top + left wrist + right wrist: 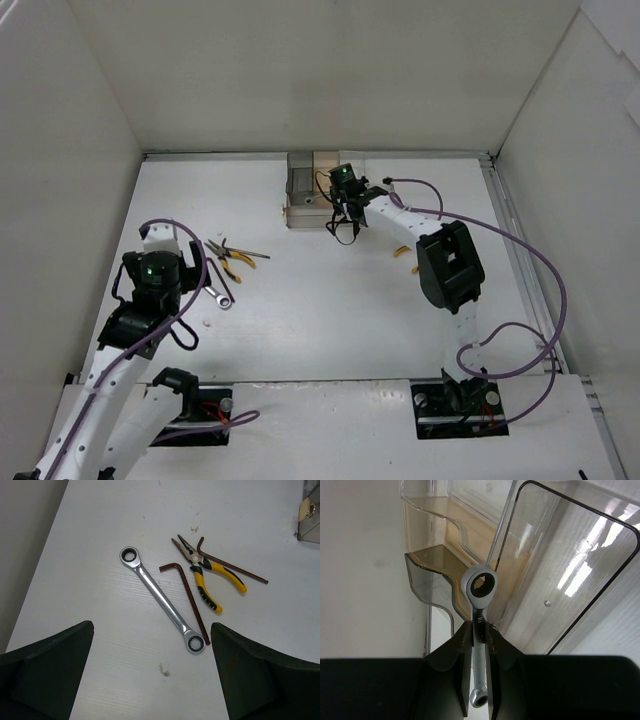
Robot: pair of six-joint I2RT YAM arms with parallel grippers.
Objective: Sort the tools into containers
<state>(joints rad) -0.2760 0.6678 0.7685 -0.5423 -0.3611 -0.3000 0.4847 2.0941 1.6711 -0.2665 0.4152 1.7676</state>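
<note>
The right tool point(479, 628) fills the near edge; the organizer box point(560, 555) stands straight ahead, its tan compartment point(435, 555) slightly left. Clamped between the fingers point(450, 680), a small wrench point(479, 611) points its long axis, ring end first, at the box. The left tool point(152, 630), spread wide, hangs well apart over a silver wrench point(161, 599) on the table point(100, 540).
</note>
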